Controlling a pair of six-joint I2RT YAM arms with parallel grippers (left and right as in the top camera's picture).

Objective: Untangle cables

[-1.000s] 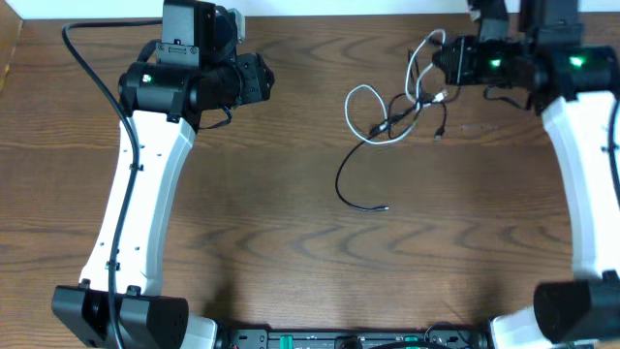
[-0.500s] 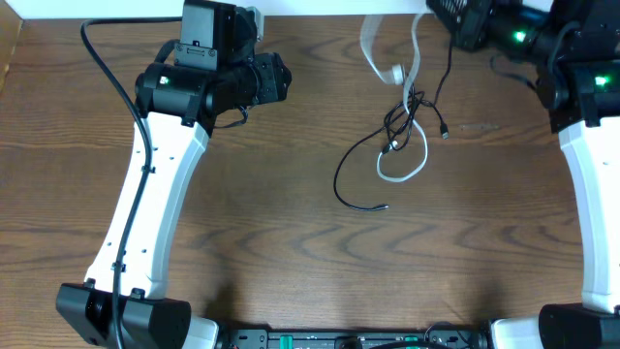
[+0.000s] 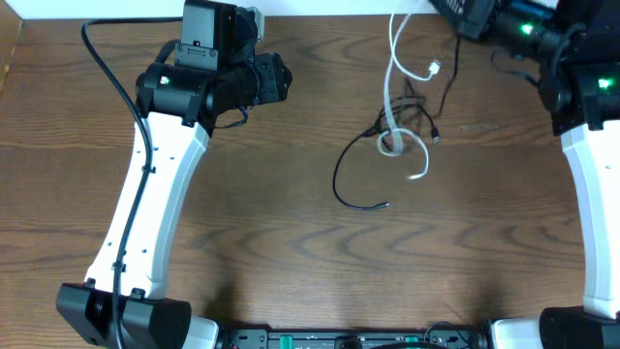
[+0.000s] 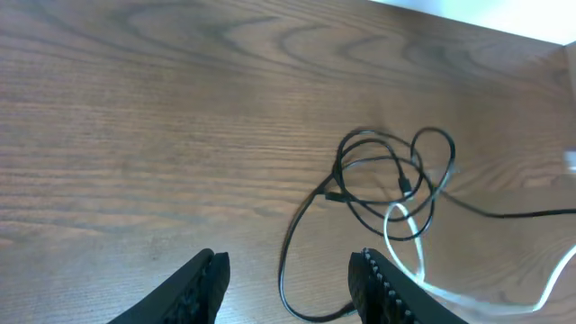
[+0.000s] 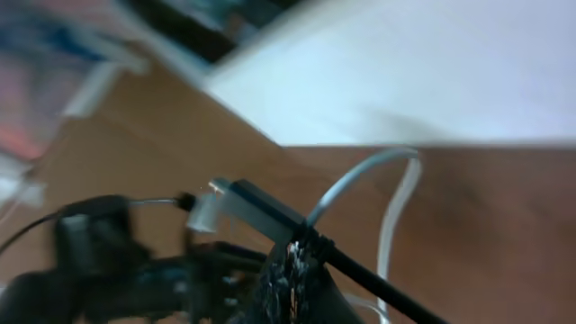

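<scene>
The cables are a black and white tangle [image 3: 397, 131] right of the table's centre. The white cable [image 3: 389, 87] hangs loosely from my right gripper [image 3: 457, 14] at the far edge. A black cable [image 3: 338, 179] trails from the tangle in a curve on the wood. In the right wrist view my right gripper [image 5: 297, 261] is shut on a black cable [image 5: 378, 274] and the white cable [image 5: 360, 180]. My left gripper [image 3: 281, 82] is open and empty, left of the tangle. In its wrist view the tangle [image 4: 387, 180] lies ahead of the jaws [image 4: 292, 288].
The brown wooden table [image 3: 291, 252] ends at a white wall along the far edge [image 3: 310, 8]. A thick black wire [image 3: 116, 87] runs along my left arm. Both arm bases stand at the front corners.
My right gripper has pulled up and back with the cables. The white cable has been drawn out of its loop on the table and now hangs loose. The left arm shifted slightly right, then stayed.
</scene>
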